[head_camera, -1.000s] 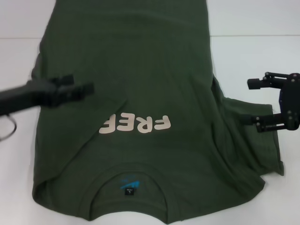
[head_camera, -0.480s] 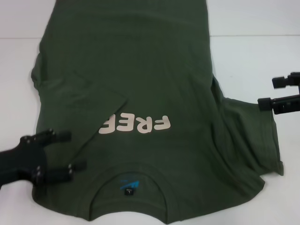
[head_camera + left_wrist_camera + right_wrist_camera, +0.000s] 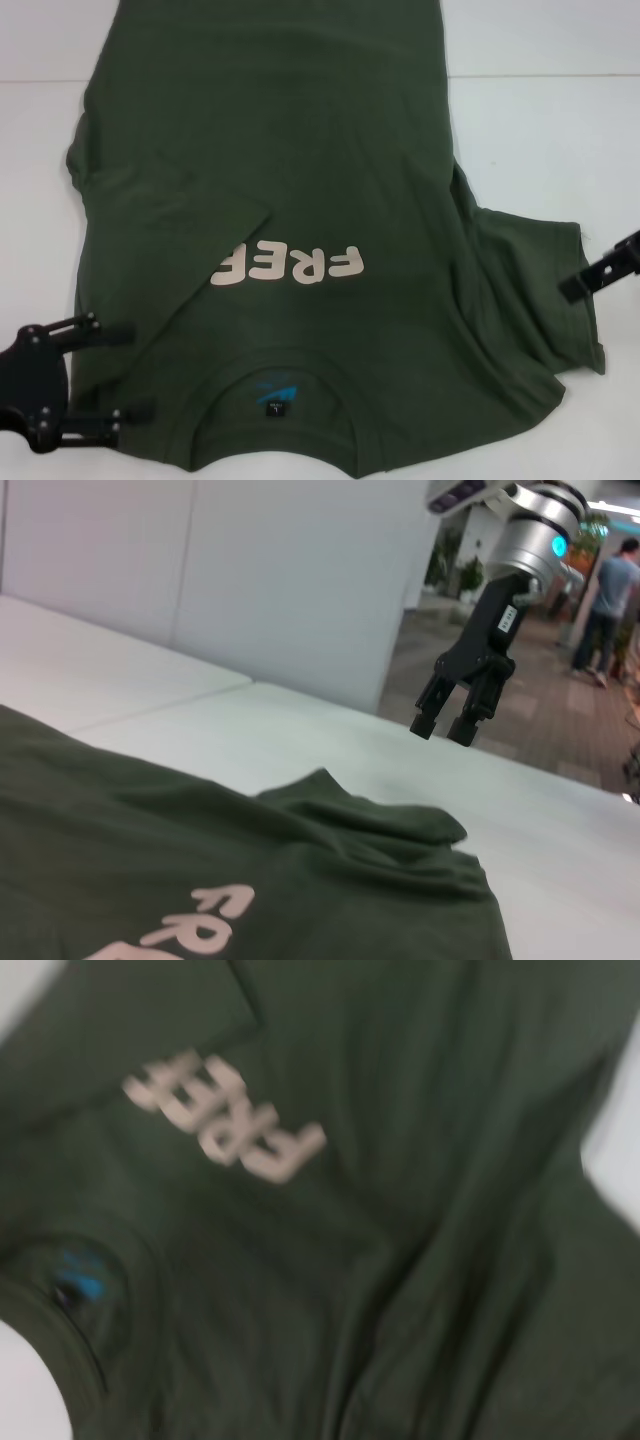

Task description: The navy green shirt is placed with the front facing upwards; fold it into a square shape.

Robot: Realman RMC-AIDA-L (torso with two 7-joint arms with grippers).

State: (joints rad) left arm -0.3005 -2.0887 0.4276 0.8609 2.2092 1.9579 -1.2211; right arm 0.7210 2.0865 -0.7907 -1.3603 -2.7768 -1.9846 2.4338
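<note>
The navy green shirt (image 3: 300,150) lies front up on the white table (image 3: 540,130), with its neck and blue label (image 3: 275,395) nearest me. The "FREE" lettering (image 3: 288,265) shows. The sleeve on my left is folded in over the body. The sleeve on my right (image 3: 530,270) lies spread out. My left gripper (image 3: 125,370) is open and empty over the shirt's near left shoulder. My right gripper (image 3: 590,275) is by the right sleeve's outer edge, mostly out of frame. The left wrist view shows the right gripper (image 3: 442,728) open, above the table beyond the shirt (image 3: 200,860).
Bare white table lies left and right of the shirt. The table's far edge meets a white wall (image 3: 280,580). The right wrist view shows mostly the shirt (image 3: 400,1260), its lettering (image 3: 225,1120) and its collar.
My left gripper has moved from over the shirt's left middle back toward me, to the near left shoulder. My right gripper has drawn off to the right, nearly out of the head view.
</note>
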